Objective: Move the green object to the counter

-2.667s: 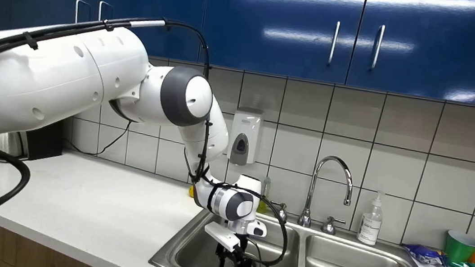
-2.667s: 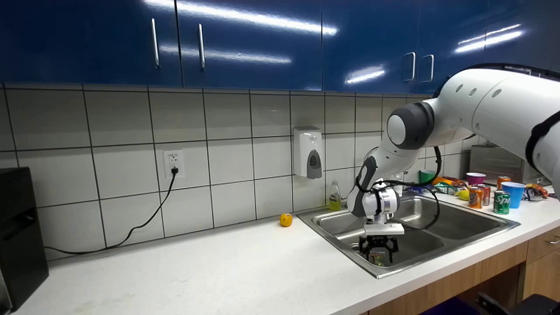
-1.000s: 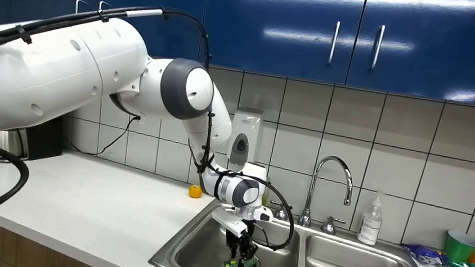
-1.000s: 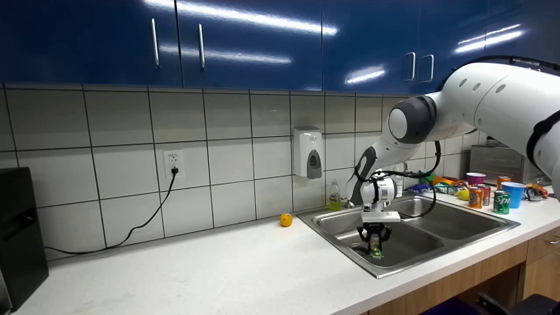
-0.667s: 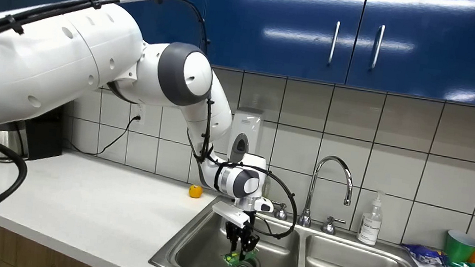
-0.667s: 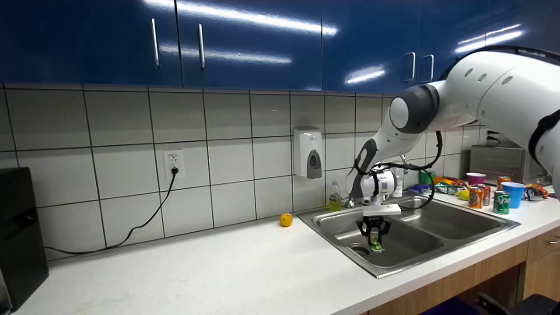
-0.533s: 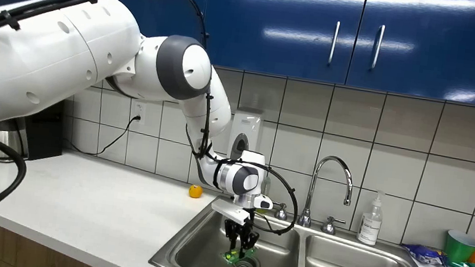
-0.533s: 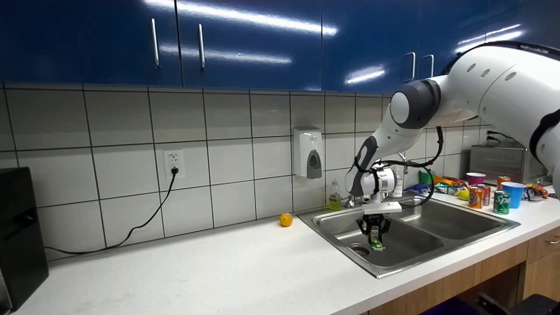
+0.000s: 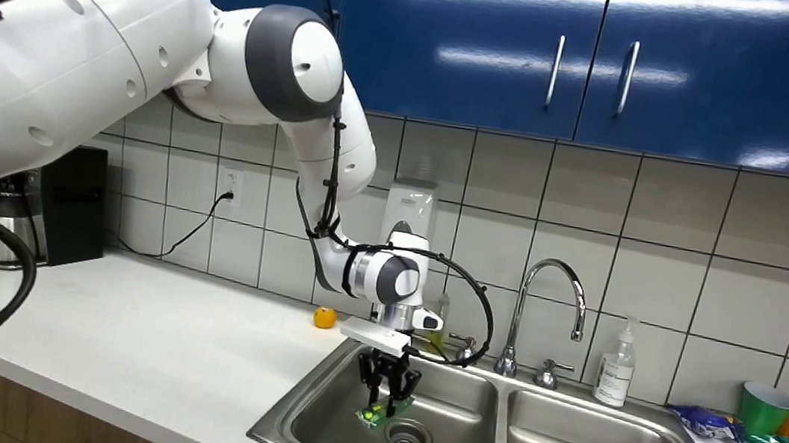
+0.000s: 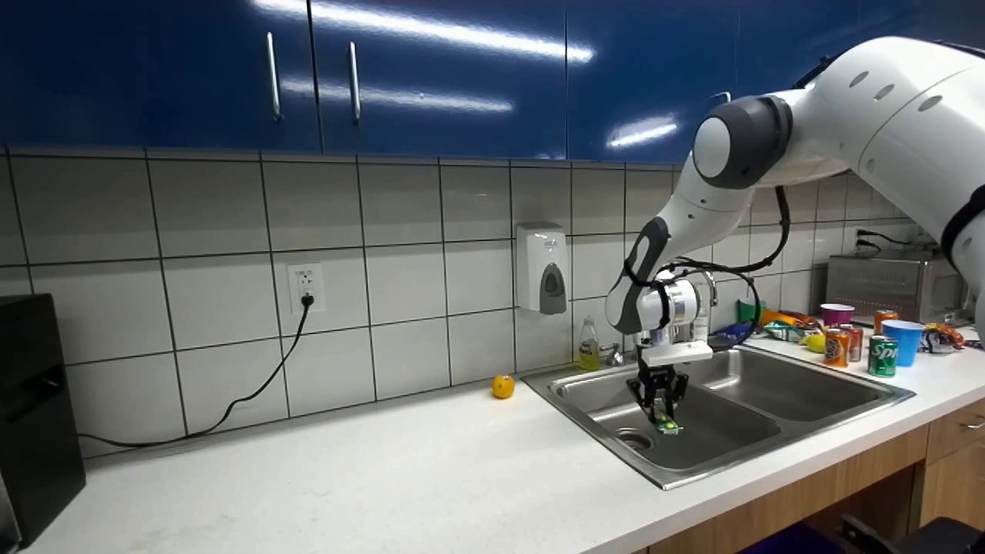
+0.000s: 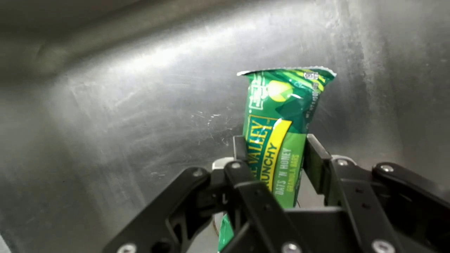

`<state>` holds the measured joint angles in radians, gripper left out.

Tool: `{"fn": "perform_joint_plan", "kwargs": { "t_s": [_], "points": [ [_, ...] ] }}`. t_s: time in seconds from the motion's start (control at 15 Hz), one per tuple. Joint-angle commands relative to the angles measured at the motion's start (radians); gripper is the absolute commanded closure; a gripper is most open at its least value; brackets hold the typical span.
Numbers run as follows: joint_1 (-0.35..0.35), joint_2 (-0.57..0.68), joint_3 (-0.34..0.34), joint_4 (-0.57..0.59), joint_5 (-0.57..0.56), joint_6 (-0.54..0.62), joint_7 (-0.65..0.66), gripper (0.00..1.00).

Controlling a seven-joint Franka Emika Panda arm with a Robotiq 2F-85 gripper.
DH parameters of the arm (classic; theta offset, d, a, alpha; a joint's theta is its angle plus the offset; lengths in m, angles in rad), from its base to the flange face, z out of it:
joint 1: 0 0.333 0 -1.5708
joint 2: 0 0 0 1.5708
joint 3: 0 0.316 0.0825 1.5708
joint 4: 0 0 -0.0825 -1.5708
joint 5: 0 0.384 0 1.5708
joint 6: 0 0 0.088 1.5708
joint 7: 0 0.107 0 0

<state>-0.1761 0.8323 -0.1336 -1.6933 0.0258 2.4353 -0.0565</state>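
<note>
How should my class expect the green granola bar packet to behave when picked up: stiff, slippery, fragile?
The green granola bar packet is probably stiff, as it juts past the claw without obvious drooping. It may be slippery: the wrapper looks glossy in the wrist view. What is inside could crumble if squeezed hard, since the label says granola bars.
</note>
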Motion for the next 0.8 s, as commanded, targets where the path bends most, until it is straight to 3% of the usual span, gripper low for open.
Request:
{"fn": "perform_joint_plan", "kwargs": {
  "t_s": [0.0,0.73],
  "points": [
    [0.004,-0.123,0.016,-0.138,-0.034,0.006,-0.045,0.82],
    [0.054,-0.304,0.046,-0.366,-0.114,0.026,-0.118,0.82]
  ]
}}
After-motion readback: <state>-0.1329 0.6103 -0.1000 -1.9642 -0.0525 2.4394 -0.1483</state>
